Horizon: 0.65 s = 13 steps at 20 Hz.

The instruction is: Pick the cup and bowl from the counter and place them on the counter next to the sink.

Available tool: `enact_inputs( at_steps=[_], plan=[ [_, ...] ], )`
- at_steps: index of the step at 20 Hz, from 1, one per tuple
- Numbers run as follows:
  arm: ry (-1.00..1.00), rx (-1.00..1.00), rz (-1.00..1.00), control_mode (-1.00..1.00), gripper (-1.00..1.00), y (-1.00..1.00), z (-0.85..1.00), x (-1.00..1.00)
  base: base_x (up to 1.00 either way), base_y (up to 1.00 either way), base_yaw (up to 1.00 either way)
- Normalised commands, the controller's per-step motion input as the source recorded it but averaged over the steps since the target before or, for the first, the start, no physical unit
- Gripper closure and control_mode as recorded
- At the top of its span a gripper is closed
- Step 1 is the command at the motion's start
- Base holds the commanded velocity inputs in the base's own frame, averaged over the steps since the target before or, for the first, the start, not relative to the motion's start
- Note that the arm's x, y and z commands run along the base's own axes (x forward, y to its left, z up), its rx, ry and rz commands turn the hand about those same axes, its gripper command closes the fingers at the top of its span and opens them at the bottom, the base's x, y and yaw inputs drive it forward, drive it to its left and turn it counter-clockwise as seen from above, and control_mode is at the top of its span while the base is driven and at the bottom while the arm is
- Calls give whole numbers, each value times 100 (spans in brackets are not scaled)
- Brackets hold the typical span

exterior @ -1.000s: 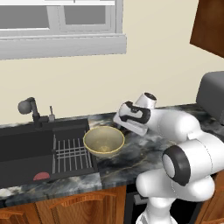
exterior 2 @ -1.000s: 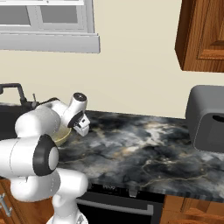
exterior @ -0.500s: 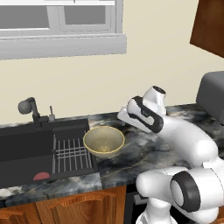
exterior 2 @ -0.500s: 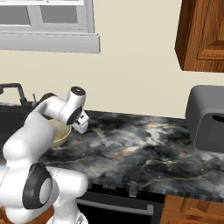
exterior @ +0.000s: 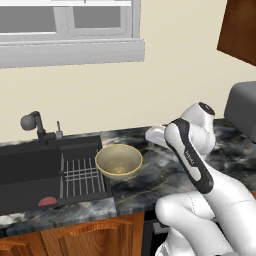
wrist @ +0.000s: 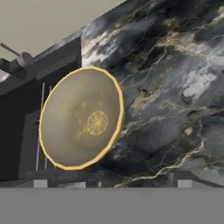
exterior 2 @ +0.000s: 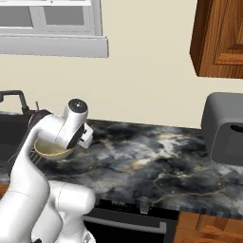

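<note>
Claw: our gripper (exterior 2: 87, 136) stands wide, empty.
Bowl: the bowl (wrist: 81, 124) sits below-left of it, beside the sink (exterior: 35, 172).
Next: we seek the cup — lift clear first.

Glossy marble counter (exterior: 165, 172); bowl (exterior: 118, 161) perhaps matt ceramic.

Bowl (exterior: 118, 161) on the counter (exterior: 165, 172) — just right of the sink (exterior: 47, 172), partly overlapping its edge — faucet (exterior: 34, 125) behind.

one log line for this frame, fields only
bowl: on counter, right of sink, rim overlapping basin edge | gripper: open, empty, above counter by bowl | cup: unseen
</note>
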Motion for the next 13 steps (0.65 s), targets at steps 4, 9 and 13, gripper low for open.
enact_inputs(
  at_steps=[4,9,13],
  plan=[
    [-12,0,13,-100,-100,-10,53,-56,0,0,0],
    [-1,0,14,-100,-100,0,78,-59,0,0,0],
    [0,-1,7,-100,-100,-3,83,-71,0,0,0]
  ],
)
